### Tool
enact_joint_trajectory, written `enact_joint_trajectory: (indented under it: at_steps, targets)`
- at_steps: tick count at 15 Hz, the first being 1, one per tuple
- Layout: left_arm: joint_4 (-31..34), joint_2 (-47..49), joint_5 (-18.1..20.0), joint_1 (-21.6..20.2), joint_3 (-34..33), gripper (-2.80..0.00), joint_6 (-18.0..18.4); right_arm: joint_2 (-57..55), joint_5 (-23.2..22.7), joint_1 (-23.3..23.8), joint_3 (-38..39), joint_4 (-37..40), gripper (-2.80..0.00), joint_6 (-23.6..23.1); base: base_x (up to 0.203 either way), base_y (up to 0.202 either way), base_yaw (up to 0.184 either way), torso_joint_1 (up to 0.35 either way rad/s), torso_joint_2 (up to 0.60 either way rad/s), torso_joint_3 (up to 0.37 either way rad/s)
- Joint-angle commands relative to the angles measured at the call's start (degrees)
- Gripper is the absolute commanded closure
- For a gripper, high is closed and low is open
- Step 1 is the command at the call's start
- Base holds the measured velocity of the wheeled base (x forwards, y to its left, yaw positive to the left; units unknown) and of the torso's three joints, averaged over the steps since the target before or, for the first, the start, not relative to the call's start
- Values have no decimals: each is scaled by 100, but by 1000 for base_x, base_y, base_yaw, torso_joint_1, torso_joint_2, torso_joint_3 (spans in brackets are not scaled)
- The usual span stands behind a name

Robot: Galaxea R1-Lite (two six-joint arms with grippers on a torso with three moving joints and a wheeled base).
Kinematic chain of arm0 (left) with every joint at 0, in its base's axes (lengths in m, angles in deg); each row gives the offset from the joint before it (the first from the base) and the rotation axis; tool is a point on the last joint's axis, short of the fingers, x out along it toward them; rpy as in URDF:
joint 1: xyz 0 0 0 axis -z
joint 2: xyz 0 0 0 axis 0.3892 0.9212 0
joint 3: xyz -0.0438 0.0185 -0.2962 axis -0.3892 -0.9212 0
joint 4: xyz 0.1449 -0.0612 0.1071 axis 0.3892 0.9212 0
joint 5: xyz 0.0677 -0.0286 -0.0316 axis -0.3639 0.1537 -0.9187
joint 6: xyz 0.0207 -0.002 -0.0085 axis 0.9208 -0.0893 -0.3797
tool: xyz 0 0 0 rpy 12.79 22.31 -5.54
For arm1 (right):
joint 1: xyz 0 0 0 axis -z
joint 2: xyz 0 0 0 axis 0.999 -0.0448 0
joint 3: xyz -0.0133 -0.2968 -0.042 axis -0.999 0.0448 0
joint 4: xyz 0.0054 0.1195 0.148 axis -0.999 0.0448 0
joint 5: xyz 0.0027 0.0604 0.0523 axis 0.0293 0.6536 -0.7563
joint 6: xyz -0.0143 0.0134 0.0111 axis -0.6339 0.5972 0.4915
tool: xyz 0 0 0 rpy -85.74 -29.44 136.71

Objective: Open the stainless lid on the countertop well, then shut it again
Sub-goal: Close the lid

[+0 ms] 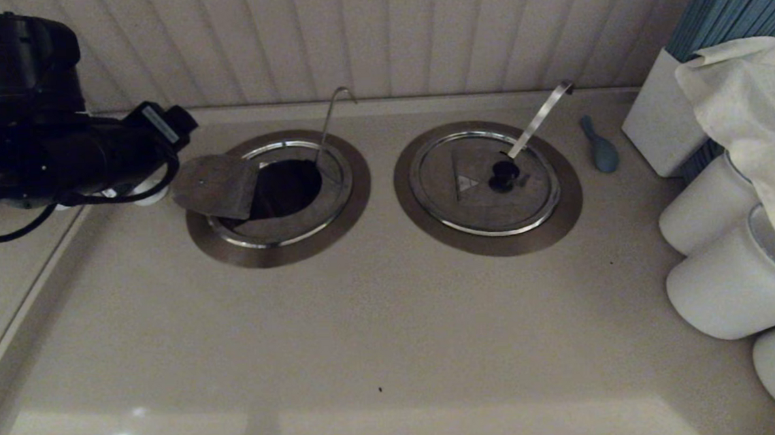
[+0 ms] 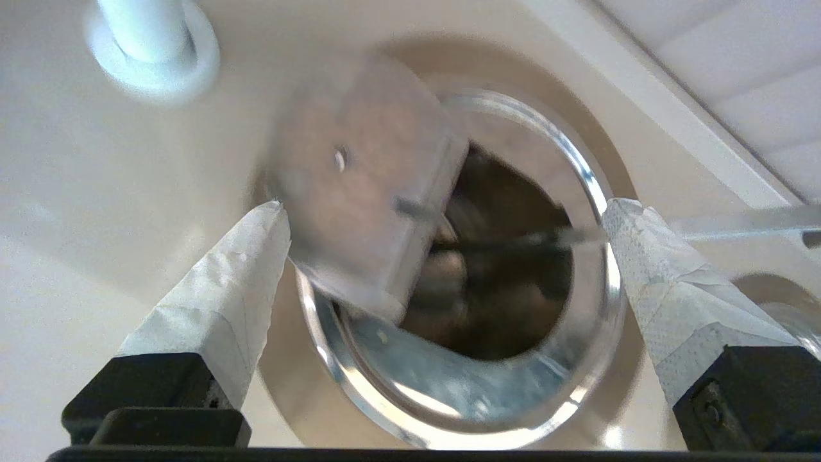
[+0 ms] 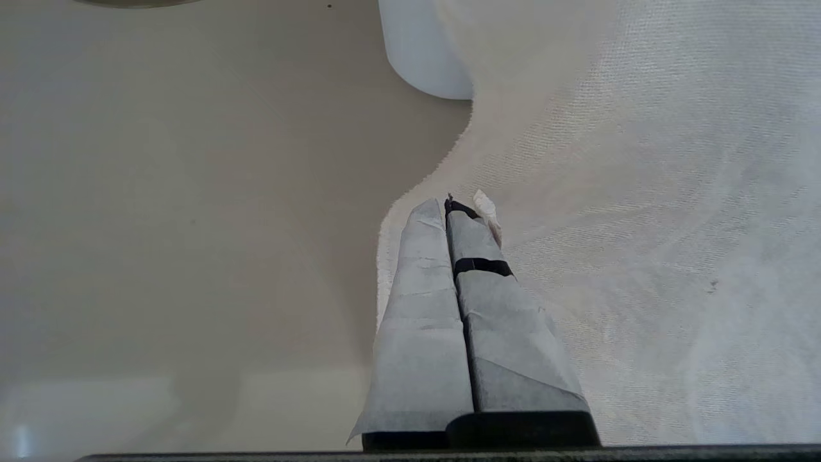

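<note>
The countertop well [image 1: 354, 199] on the left shows its dark hole. The stainless lid's folding flap [image 1: 216, 186] is swung up and tilted to the left, its plain underside showing, while the front half still lies in the rim. The thin hooked handle [image 1: 331, 122] rises from the hole. In the left wrist view the flap [image 2: 359, 179] is blurred above the shiny inner rim [image 2: 449, 417]. My left gripper [image 2: 446, 204] hovers over the well, open wide, with one fingertip [image 2: 266, 224] close to the flap's edge. My right gripper [image 3: 452, 205] is shut on nothing.
The twin lid [image 1: 484, 180], with a black knob and a broad flat handle [image 1: 540, 119], lies closed to the right. A blue spoon [image 1: 600, 146], a white box [image 1: 658, 121], white cups [image 1: 724, 281] and a draped cloth [image 1: 748, 97] crowd the right side. A white post [image 2: 151, 38] stands left of the well.
</note>
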Motion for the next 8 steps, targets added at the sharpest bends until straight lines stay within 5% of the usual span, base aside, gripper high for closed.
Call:
enact_joint_trajectory:
  at_steps: [1, 4, 6, 8]
  targets:
    - [-36, -46, 154, -221, -161, -280, -128, -9, 3, -2, 0, -2, 0, -1, 0, 0, 0, 0, 0, 0]
    - [-802, 81, 1167, -531, -623, -280, -257, -9, 3, -2, 0, -2, 0, -1, 0, 0, 0, 0, 0, 0]
    - [-1542, 321, 1319, -801, -737, -280, -235, -9, 3, -2, 0, -2, 0, 7, 0, 0, 0, 0, 0, 0]
    - [-1541, 240, 1993, -987, -792, -280, -135, -9, 3, -2, 0, -2, 0, -1, 0, 0, 0, 0, 0, 0]
